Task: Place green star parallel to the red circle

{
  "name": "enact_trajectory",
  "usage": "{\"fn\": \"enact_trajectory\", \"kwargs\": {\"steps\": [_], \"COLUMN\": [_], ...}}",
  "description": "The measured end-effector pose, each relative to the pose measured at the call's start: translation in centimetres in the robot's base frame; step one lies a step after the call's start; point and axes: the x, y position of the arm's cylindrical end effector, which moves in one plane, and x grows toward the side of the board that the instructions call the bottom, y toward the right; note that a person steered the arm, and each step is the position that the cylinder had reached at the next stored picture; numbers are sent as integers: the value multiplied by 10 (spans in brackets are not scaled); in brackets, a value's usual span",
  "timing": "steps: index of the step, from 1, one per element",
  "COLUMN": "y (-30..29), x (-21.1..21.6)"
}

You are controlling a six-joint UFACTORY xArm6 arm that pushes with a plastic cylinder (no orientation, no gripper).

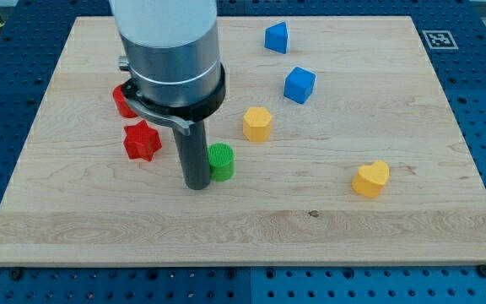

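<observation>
green block (221,161) sits a bit left of board centre, toward the bottom edge; a rounded top and side show past the rod, so it's a cylinder, not the star, and it's the only green piece in view. my tip (197,185) is touching or just beside its left side, slightly nearer the bottom edge. No fingers on this rig, just a bare rod, so nothing to spread or pinch. Red piece (123,101) nearer the left edge is mostly hidden behind the arm body; shape unclear, probably the red circle. red star (142,140) lies between it and the tip. Judgement: push stage is in hand, green not yet lined up with that red piece. Next move needs the tip to come round the green's far side and nudge it without clipping the red star. yellow block (257,123) close by toward the right edge, yellow heart (371,179) lower right, blue blocks (299,84) and (276,38) near the top edge. No containers on the board
</observation>
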Motion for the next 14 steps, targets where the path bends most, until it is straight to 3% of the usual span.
{"fn": "enact_trajectory", "kwargs": {"steps": [1, 4, 6, 9, 14], "y": [31, 49, -4, -29, -110], "x": [20, 10, -37, -126, -234]}}
